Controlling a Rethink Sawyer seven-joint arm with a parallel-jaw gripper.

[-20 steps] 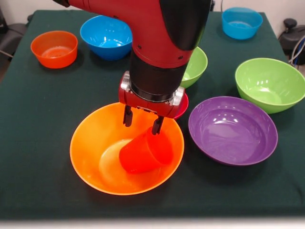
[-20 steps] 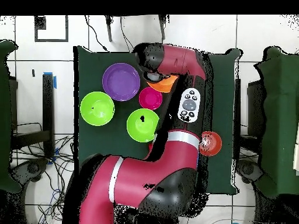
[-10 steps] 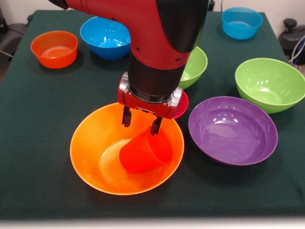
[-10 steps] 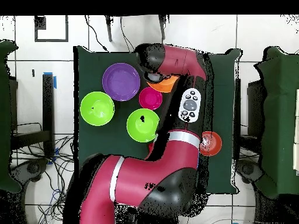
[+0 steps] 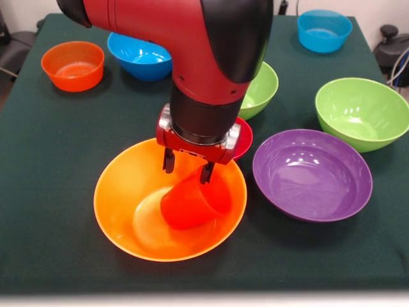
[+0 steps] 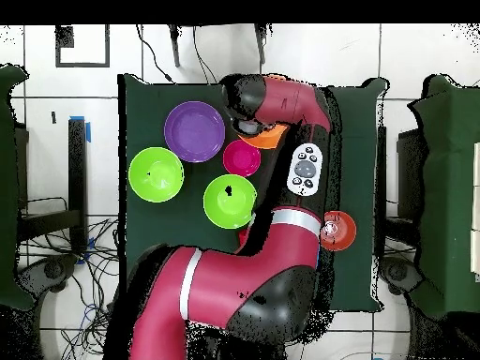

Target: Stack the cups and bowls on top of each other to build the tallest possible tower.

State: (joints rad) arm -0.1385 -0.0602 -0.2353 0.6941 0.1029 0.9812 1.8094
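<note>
A glossy orange-red tapered plastic cup (image 5: 190,203) lies tilted on its side inside the big round orange plastic bowl (image 5: 121,192), its open mouth turned toward two o'clock and its narrow base down toward eight o'clock. The gripper (image 5: 186,167) hangs just over the mouth end with its two dark fingers (image 5: 169,160) spread, one on each side of the cup's upper end, not pinching it. A small crimson plastic bowl (image 5: 244,137) peeks out behind the gripper at the big bowl's one o'clock rim. At three o'clock, just beside the big bowl, sits the wide purple plastic bowl (image 5: 312,174). Farther out on the dark green cloth surface (image 5: 51,160) stand two lime green bowls (image 5: 361,112), two blue bowls (image 5: 324,30) and a small orange bowl (image 5: 73,65) at ten o'clock.
</note>
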